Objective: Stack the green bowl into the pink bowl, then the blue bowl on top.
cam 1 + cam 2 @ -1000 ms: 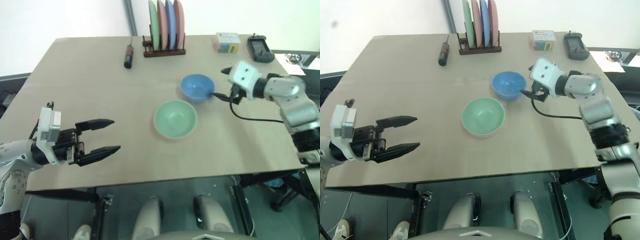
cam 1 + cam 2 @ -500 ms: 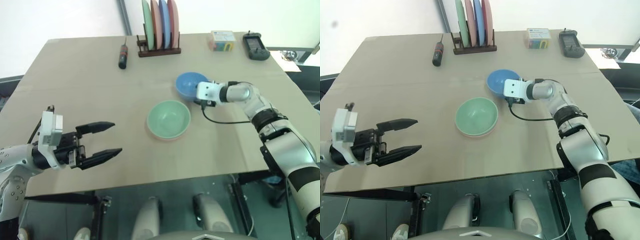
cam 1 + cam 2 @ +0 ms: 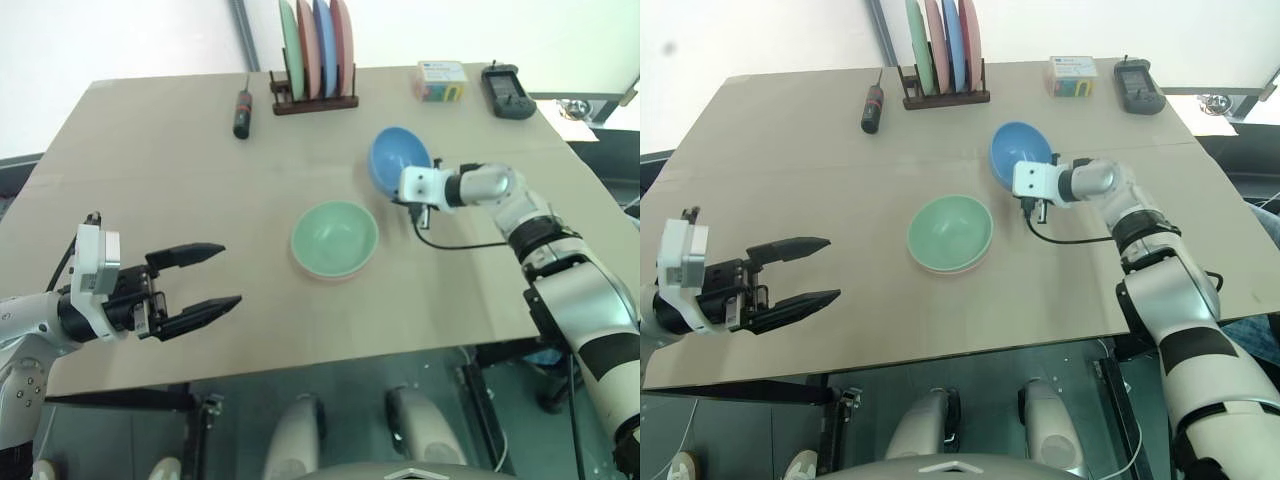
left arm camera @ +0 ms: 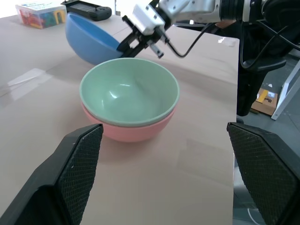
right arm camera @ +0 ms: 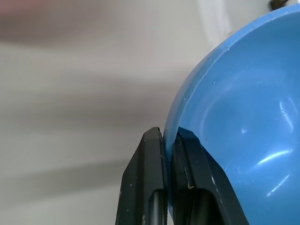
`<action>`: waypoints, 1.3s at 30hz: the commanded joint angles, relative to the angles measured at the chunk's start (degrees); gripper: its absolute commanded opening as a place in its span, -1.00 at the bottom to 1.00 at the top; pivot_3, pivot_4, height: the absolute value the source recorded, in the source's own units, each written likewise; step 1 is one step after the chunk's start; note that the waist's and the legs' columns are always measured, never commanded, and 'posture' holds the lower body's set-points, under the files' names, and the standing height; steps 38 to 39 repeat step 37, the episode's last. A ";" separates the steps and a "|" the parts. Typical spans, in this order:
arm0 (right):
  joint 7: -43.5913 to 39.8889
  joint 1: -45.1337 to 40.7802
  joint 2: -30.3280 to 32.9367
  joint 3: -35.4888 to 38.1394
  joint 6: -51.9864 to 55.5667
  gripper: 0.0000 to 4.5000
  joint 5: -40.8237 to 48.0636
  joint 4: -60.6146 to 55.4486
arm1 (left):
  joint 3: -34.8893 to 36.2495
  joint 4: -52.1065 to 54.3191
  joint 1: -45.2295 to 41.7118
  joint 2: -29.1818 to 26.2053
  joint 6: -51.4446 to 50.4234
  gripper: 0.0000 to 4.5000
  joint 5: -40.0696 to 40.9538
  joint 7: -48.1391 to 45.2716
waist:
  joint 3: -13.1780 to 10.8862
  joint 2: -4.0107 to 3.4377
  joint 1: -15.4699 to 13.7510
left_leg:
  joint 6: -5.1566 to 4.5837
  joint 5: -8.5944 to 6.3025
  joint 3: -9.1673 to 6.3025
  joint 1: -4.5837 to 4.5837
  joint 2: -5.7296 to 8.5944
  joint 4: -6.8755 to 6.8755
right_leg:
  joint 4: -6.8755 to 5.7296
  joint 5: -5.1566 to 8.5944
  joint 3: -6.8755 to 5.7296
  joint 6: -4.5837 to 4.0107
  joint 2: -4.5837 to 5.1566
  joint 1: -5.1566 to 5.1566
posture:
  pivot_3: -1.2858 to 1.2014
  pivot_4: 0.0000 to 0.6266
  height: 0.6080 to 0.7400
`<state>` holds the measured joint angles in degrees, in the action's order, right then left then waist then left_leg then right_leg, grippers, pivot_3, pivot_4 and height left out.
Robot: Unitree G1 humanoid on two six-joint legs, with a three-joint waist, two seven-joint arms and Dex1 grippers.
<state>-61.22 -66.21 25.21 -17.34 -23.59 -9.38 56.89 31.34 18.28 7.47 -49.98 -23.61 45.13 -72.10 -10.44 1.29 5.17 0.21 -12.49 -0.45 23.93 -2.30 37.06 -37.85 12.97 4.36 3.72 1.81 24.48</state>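
The right pincer (image 5: 165, 136) clamps only the blue bowl (image 3: 398, 160)'s thin rim, left pincer (image 3: 208, 278) spread idle, so the tilted bowl could slip before reaching the green bowl (image 3: 335, 238)

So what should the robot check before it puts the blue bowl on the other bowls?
1. Right end effector pinching the blue bowl by its rim: ok, the fingers are shut with the rim between them.
2. Blue bowl off the table: not yet, it is tilted up on its side in the grip.
3. Green bowl already sitting in the pink bowl: ok.
4. Nothing inside the green bowl: ok, it looks empty.
5. Left end effector out of the way: ok, it is open and well off to the left of the stack.
6. Grip firm enough for the carry: cannot tell.
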 commanded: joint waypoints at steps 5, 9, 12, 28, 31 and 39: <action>-12.87 11.82 7.23 4.96 37.18 -0.96 23.50 -56.40 | -0.16 -6.84 -0.34 -0.42 4.18 1.00 -2.88 -3.54 | -0.01 -0.02 -0.84 | 0.00 0.00 -0.08 -0.04 -0.02 -0.08 | -0.02 0.02 -0.09 -0.02 -0.01 0.00 | 0.03 -0.52 1.00; -9.40 14.92 6.06 2.74 48.10 -0.96 25.62 -67.81 | -0.98 -8.70 -2.73 -0.61 4.02 1.00 -2.95 -3.63 | 0.01 0.00 -1.48 | -0.01 0.00 -0.09 -0.09 -0.08 -0.01 | -0.12 0.19 -0.15 -0.28 -0.05 0.03 | 0.03 -0.52 1.00; -7.64 16.63 5.27 0.31 50.70 -0.84 24.34 -69.44 | -1.14 -9.17 -3.81 -0.53 3.49 1.00 -2.75 -3.46 | 0.04 0.05 -1.81 | 0.00 0.00 -0.06 -0.09 -0.08 0.12 | -0.09 0.21 -0.15 -0.31 -0.04 -0.04 | 0.03 -0.52 1.00; -2.80 31.62 16.68 18.02 65.11 0.98 36.40 -79.98 | 0.26 2.78 7.57 1.21 -1.97 1.00 -5.51 7.69 | 0.06 0.13 -3.01 | 0.00 0.00 0.00 0.09 -0.03 0.10 | -0.02 0.21 -0.14 -0.31 0.06 0.08 | 0.03 -0.52 1.00; -3.48 42.49 22.57 26.56 64.66 0.98 37.60 -81.49 | 1.36 3.30 9.45 0.67 -3.32 1.00 -3.89 7.06 | 0.10 0.19 -3.26 | 0.00 -0.01 -0.01 0.08 -0.03 0.10 | 0.04 0.22 -0.15 -0.30 0.07 0.05 | 0.03 -0.52 1.00; -6.88 59.94 28.41 41.19 61.31 0.98 40.05 -81.74 | 4.34 2.23 9.93 -1.19 -2.98 1.00 -3.99 5.53 | 0.11 0.22 -3.05 | 0.00 -0.01 0.05 -0.09 -0.04 0.13 | 0.09 0.37 -0.12 -0.07 0.06 -0.08 | 0.03 -0.52 1.00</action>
